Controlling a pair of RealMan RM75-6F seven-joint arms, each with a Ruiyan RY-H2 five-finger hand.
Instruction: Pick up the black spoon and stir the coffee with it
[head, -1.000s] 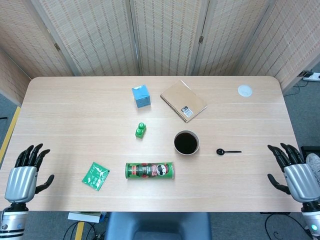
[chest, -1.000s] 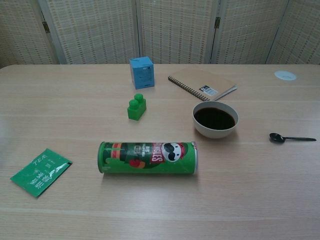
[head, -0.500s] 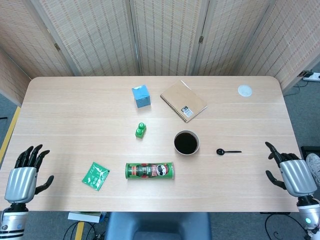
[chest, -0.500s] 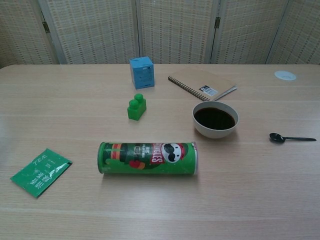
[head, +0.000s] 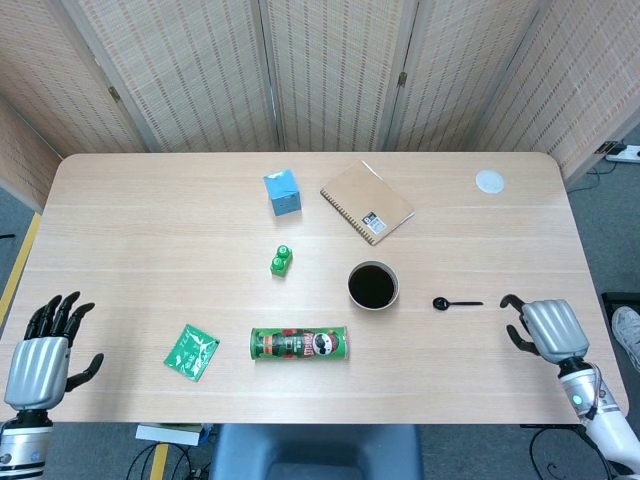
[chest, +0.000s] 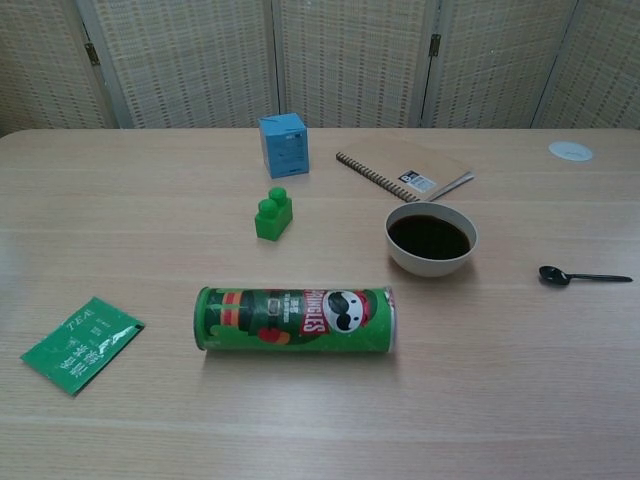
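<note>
Spoon of black plastic (head: 456, 302) flat on the pale wooden table (head: 150, 250), bowl end toward the round white bowl of dark coffee (head: 373, 285), handle pointing away to the right; near the bowl, not touching it. In the chest view, same spoon (chest: 583, 275) at the far right, level with the bowl's (chest: 431, 238) near rim.

Right hand (head: 542, 328) low over the table's right edge, just beyond the spoon handle's tip, apart from it, dark fingers (head: 514, 302) curled forward and down, holding nothing. Left hand (head: 42, 357) over the front left corner of the table, fingers spread apart and empty. Neither hand visible in the chest view.

Green cylindrical crisp can (head: 299, 343) on its side in front of the bowl. Green foil tea sachet (head: 191, 351) left of the can. Small green toy brick (head: 280, 260) and light blue cube-shaped box (head: 282, 192) further back. Brown spiral-bound notebook (head: 366, 201) behind the bowl, small white disc (head: 489, 181) near the far right corner.
</note>
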